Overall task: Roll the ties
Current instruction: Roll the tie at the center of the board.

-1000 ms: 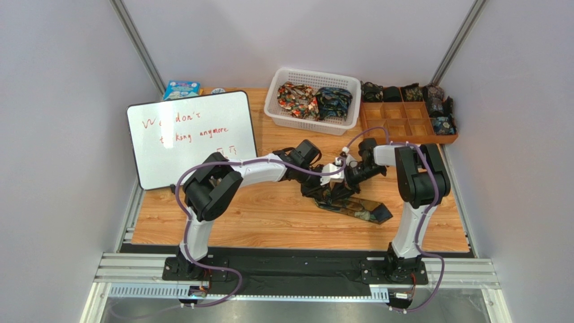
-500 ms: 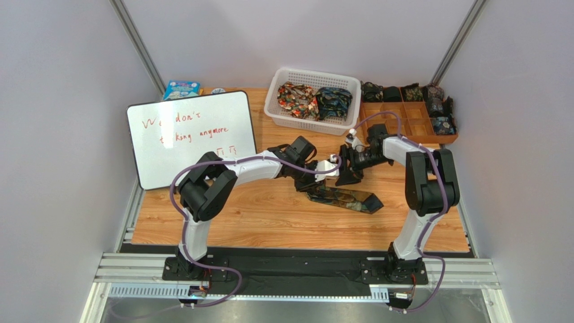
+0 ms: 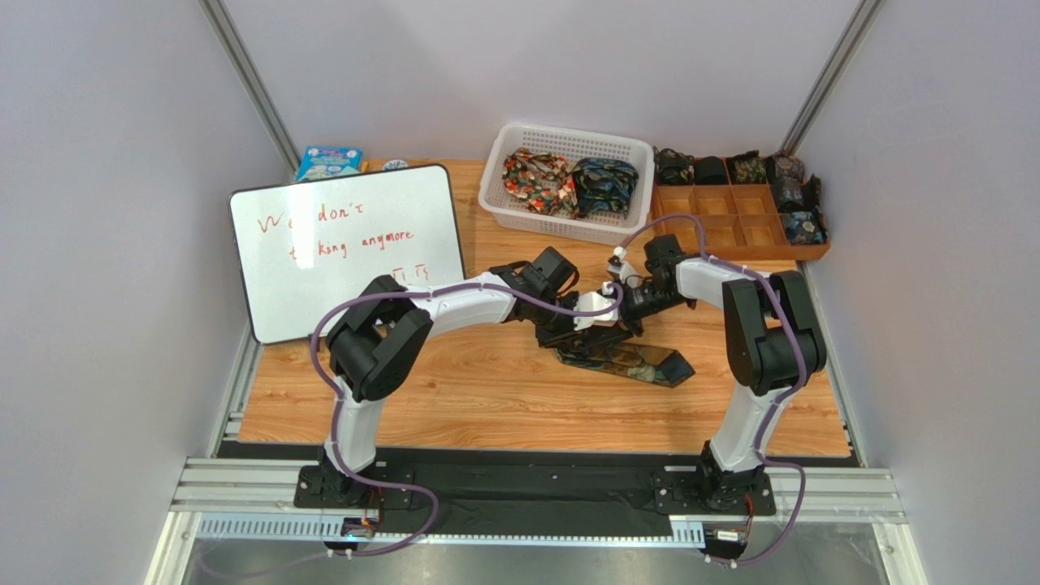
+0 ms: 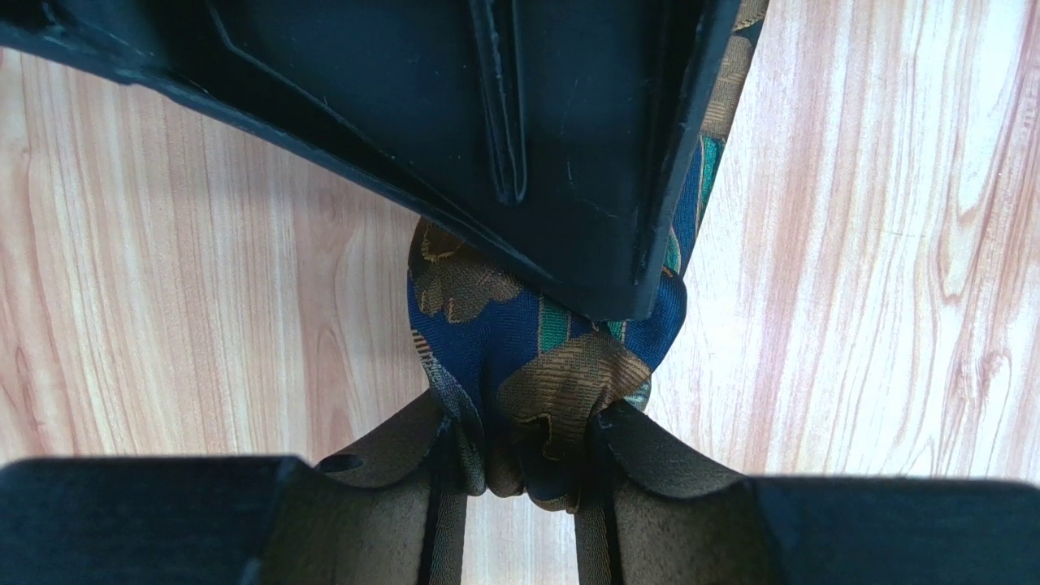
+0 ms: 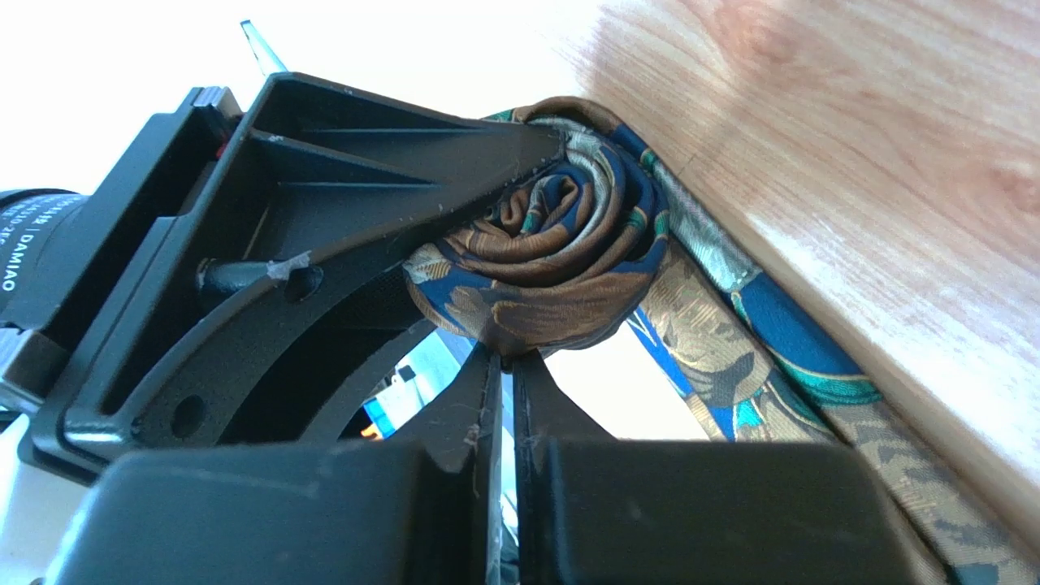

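Left end effector [image 4: 525,449] clamps tie [image 4: 537,347] roll — right end effector [image 5: 507,372], fingers together, moved closer.

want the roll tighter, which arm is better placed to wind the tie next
Probably left: the left pincer clamps the tie at its rolled end; the right pincer, shut, only touches the rim.

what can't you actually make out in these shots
- Left wrist: the black body of the right pincer covers most of the tie.
- Right wrist: the left pincer blocks the roll's left side, and the background is blown out white.
- Top external: the roll is hidden where both pincers meet.
- Top external: some whiteboard words are unreadable, and the wooden tray contents are too small.
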Controlling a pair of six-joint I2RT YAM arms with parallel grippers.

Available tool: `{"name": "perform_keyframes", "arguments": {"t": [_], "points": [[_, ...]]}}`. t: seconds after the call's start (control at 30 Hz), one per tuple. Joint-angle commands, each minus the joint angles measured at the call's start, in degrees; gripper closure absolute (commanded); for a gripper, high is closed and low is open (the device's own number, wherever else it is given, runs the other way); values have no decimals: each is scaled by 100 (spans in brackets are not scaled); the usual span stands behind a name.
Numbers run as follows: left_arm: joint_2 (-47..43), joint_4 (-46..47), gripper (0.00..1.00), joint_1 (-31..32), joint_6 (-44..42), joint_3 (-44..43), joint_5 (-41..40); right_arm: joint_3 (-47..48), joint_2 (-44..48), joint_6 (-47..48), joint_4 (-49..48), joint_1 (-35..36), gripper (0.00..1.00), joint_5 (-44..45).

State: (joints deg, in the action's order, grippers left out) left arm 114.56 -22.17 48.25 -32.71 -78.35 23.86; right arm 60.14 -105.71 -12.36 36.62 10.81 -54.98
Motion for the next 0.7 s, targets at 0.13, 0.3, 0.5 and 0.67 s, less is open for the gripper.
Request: {"name": "perform_keyframes", "arguments": {"t": [0.13, 0.3, 0.5, 0.67], "points": [[-92, -340, 51, -26, -43, 3, 180, -108, -300, 471, 336, -289, 100, 743], [-197, -279, 40, -35, 54, -23, 312, -143, -494, 708, 530, -588, 100, 1032], [-452, 161, 25, -70, 168, 215, 733, -108, -573, 946, 775, -633, 100, 1471], [-391, 459, 22, -79, 335, 74, 1076, 42, -723, 1139, 978, -624, 100, 1762]]}}
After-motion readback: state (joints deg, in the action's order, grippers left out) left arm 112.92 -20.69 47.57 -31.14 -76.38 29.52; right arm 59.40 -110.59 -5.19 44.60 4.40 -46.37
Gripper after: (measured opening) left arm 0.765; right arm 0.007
